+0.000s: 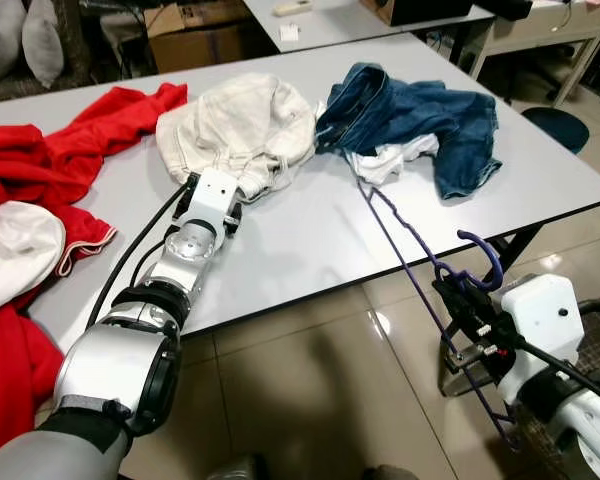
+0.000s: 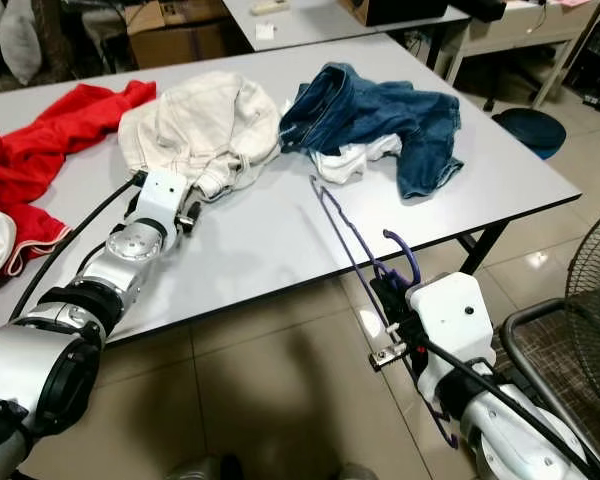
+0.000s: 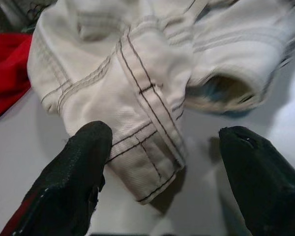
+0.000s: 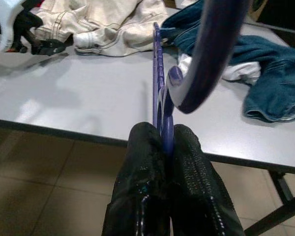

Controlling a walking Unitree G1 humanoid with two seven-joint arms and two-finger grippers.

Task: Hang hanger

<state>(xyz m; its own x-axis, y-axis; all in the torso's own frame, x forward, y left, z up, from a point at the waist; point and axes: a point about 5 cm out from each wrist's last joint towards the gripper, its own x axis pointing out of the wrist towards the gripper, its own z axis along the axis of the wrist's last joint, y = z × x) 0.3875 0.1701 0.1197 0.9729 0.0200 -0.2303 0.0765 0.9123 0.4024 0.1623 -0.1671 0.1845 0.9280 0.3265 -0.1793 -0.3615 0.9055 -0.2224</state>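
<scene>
right gripper [image 4: 163, 142] lower right, fingers clamped on purple hanger [image 1: 400, 250] off the table [image 1: 310, 230] edge, left gripper [image 3: 162, 162] centre-left, fingers spread wide around cream trousers [image 1: 240, 125] hem, jeans [image 1: 420, 115] upper right

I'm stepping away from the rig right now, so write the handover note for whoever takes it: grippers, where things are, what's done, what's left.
Right gripper: shut on the purple hanger, held by the neck just below the hook, out past the table's near edge; the hanger's far end reaches over the white table.
Left gripper: open, fingers either side of a hem of the cream garment lying on the table, not yet gripping.
Also on the table: blue jeans and red clothing.
Done: hanger picked up.
Left: grip the cream garment, presumably put it on the hanger, and hang it. No rail in view.
</scene>
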